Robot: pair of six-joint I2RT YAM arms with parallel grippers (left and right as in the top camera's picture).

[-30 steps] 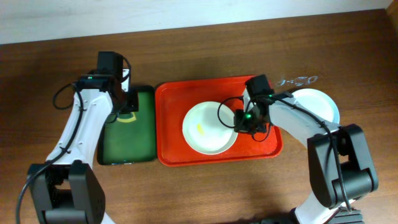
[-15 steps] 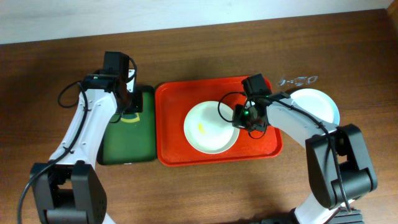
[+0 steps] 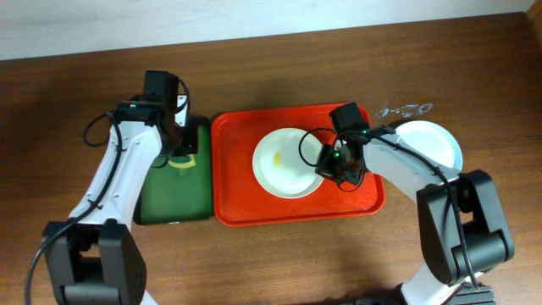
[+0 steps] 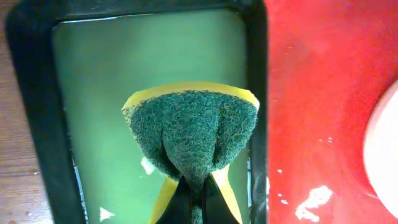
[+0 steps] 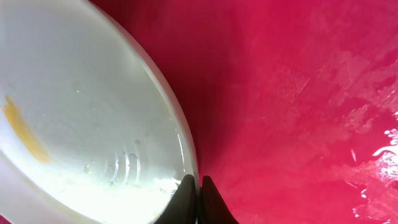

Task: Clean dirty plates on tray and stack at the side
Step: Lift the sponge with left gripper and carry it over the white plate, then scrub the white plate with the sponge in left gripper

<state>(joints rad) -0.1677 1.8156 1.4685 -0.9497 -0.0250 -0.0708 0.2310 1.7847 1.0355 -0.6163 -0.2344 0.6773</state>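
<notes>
A cream-white dirty plate [image 3: 284, 163] with a yellow smear sits tilted on the red-orange tray [image 3: 237, 195]. My right gripper [image 3: 326, 165] is shut on the plate's right rim [image 5: 180, 143] and holds that edge up; the right wrist view shows my fingers [image 5: 196, 186] pinching it. A pale plate [image 3: 434, 142] lies on the table right of the tray. My left gripper [image 3: 176, 146] is shut on a green and yellow sponge [image 4: 191, 134] and holds it over the dark green tray [image 4: 93, 112], close to the red tray's left edge.
The dark green tray [image 3: 174, 195] lies left of the red tray, almost touching it. The red tray floor [image 4: 311, 93] is wet with small foam spots. Something small and clear [image 3: 405, 109] lies on the table behind the right plate.
My right gripper has lifted and shifted the cream plate a little toward the tray's back. My left gripper with the sponge has moved slightly right, toward the red tray.
</notes>
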